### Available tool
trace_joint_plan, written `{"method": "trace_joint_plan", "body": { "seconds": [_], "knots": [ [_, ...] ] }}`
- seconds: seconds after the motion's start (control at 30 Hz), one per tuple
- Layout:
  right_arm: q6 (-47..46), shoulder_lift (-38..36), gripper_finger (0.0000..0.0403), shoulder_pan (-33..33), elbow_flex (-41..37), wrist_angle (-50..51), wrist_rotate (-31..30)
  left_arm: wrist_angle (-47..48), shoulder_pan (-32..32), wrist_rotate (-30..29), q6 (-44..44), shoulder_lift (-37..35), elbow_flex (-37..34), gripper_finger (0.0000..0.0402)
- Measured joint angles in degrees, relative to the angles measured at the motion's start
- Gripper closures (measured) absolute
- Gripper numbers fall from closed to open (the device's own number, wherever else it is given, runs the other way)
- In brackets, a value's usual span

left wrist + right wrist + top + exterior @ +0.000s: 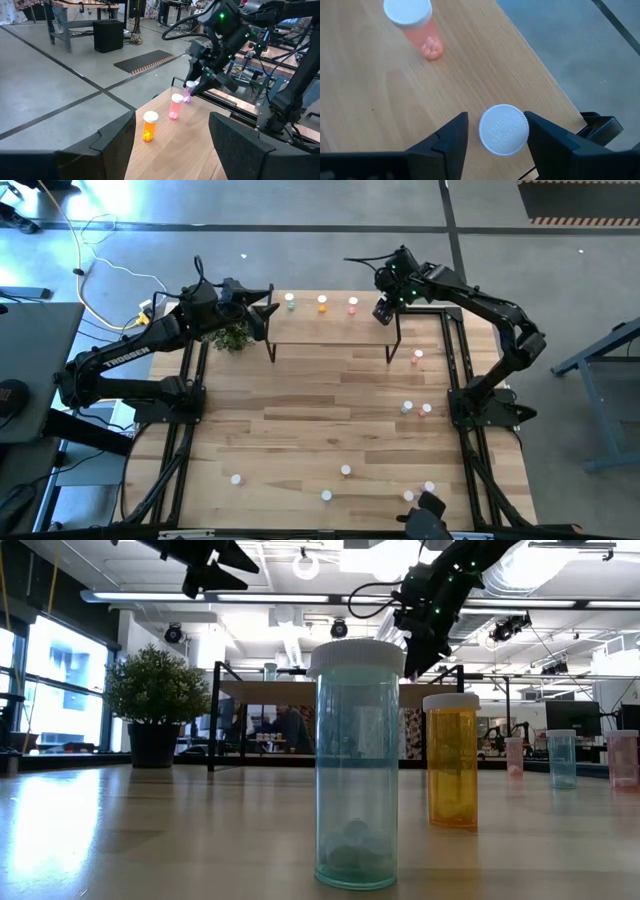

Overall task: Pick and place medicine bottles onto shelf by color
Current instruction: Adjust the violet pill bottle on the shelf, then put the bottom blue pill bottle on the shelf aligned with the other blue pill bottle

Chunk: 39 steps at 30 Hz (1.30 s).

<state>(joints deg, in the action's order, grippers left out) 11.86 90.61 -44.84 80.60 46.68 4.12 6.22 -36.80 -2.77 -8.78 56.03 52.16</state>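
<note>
The shelf (330, 328) stands at the table's far side. On it stand a pale green bottle (290, 302), an orange bottle (149, 125) and a red-pink bottle (175, 106). A pink bottle (188, 92) stands upright at the shelf's right end. My right gripper (496, 117) points down over it, its fingers on either side of the white cap (503, 129) and slightly apart. My left gripper (172, 150) is partly open and empty, above the shelf's left end (268, 304). My right gripper's fingers come from above and stand on either side of the pink bottle's cap (503, 129). A strip of wood shows between one finger (455, 135) and the cap. I cannot tell whether the other finger touches it. The bottle stands on the shelf.
Several more bottles stand on the table: one by the shelf's right leg (418, 358), two at the right (407, 408), and others near the front edge (345, 471). A small potted plant (232, 335) stands by the shelf's left end. The table's middle is bare wood.
</note>
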Motion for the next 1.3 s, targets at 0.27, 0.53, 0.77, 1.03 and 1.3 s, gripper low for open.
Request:
{"method": "trace_joint_plan", "body": {
  "seconds": [0.27,0.53,0.77,1.03,1.3],
  "knots": [
    [-1.21,0.00,0.0192,-0.09,0.00,-1.00,0.06,0.00,0.00,0.00,0.00,0.00,0.00,0.0158],
    [-1.36,0.00,0.0180,-0.13,0.24,-1.63,0.20,0.00,0.00,0.00,0.00,0.00,0.00,0.0158],
    [-1.36,-0.02,0.0180,-0.40,4.82,-0.52,0.16,0.00,-0.01,0.00,0.00,0.00,0.00,0.0158],
    [-4.36,-0.07,0.0180,-0.51,13.88,4.28,-0.11,0.00,-0.02,0.81,-0.01,0.00,0.00,0.0158],
    [-13.37,-0.09,0.0180,3.80,20.43,14.09,7.94,3.99,0.00,11.45,-0.04,-0.03,0.00,0.0158]
  ]
}}
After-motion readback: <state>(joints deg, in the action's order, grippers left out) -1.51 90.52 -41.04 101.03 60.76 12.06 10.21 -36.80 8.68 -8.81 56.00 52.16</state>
